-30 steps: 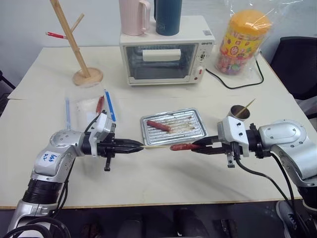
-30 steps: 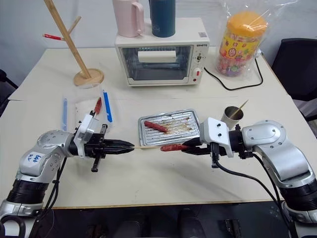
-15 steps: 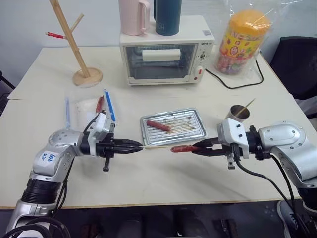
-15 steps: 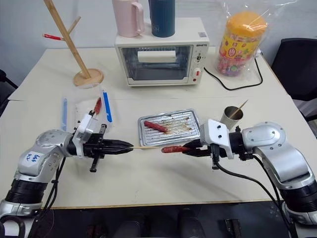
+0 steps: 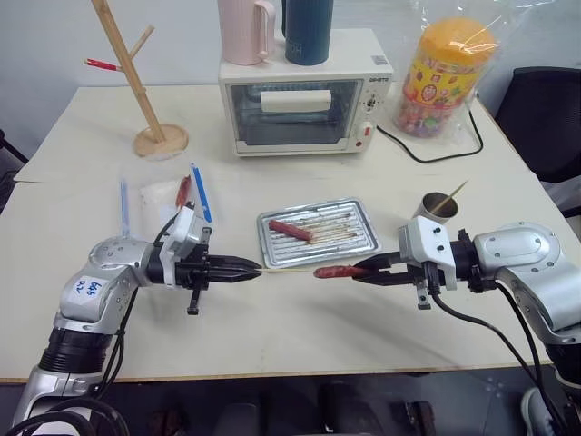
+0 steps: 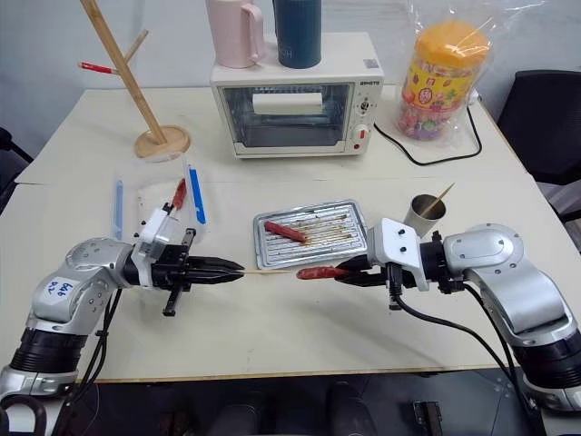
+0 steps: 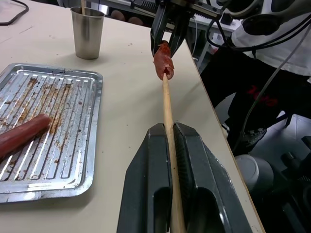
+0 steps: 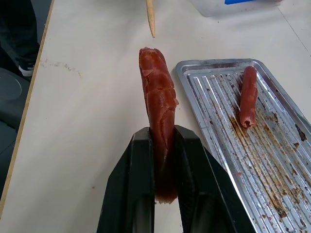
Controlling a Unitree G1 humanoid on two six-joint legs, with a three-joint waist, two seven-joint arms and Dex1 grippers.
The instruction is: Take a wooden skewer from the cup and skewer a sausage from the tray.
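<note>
Nothing moves since 1 s back. I keep L gripper point(image 5: 257, 268) pinched on wooden skewer point(image 7: 167, 99), R gripper point(image 5: 356, 270) clamped on sausage point(image 5: 330, 271), both level, facing, just before tray point(image 5: 363, 218), tip short of meat. Cup point(image 5: 439, 205) sits behind R arm.

The back end of the skewer point(image 7: 167, 116) is hidden between the left gripper's point(image 7: 171, 145) fingers, but its tip can be seen just short of the sausage point(image 7: 163, 60), so it has not entered yet. The sausage's rear end lies covered inside the right gripper point(image 8: 163, 145). In the left wrist view the second sausage point(image 7: 22, 135) and the tray point(image 7: 73, 182) are cut off by the picture's edge. The cup's point(image 5: 438, 205) inside is too small to read.
</note>
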